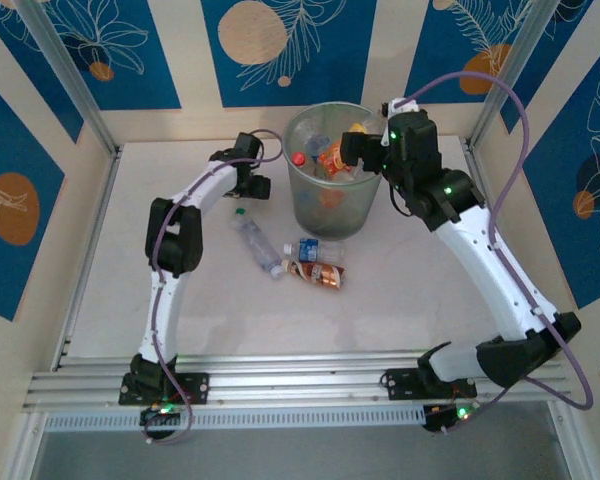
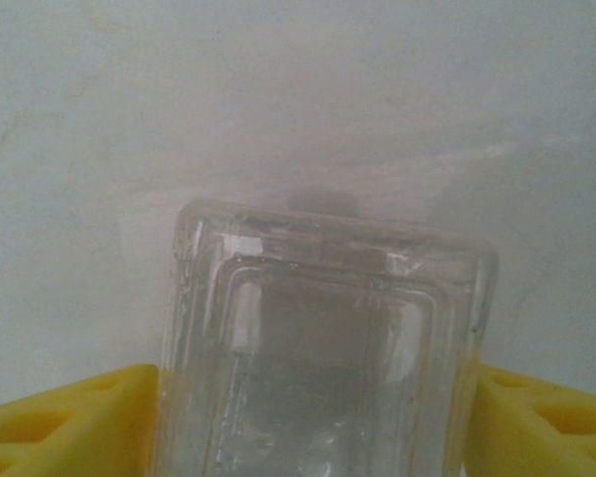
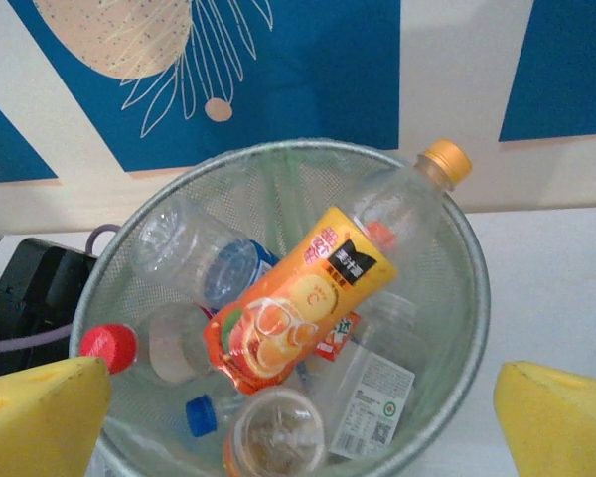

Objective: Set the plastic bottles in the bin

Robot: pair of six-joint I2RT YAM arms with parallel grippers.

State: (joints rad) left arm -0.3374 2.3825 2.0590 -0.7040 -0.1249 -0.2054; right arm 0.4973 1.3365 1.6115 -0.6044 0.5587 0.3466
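Bin [image 1: 332,205] is already well stocked. From the right wrist view I count at least five bottles inside, among them an orange-label bottle [image 3: 298,308] leaning with its neck up at the rim, a red-capped bottle [image 3: 144,348] and a blue-capped bottle [image 3: 204,412] lower down. Right jaws hang over the bin mouth, spread wide, with nothing between the right pads [image 3: 40,417]. Left jaws are low over the counter [image 1: 400,290] just left of the bin. The left pads [image 2: 70,417] sit against both sides of a square clear bottle [image 2: 318,348], base toward the wrist camera. Looks like a grip; how firm, I can't tell. Loose on the counter in front of the bin are a green-capped bottle [image 1: 255,240], a blue-label bottle [image 1: 315,249], and a brown-label bottle [image 1: 317,273] lying just beside the blue one. That makes four still out, counting the one in the left jaws, so my estimate is past halfway but not close to done. One risk is that the orange bottle's neck at the rim could deflect the next drop, so aim for the open side of the bin.
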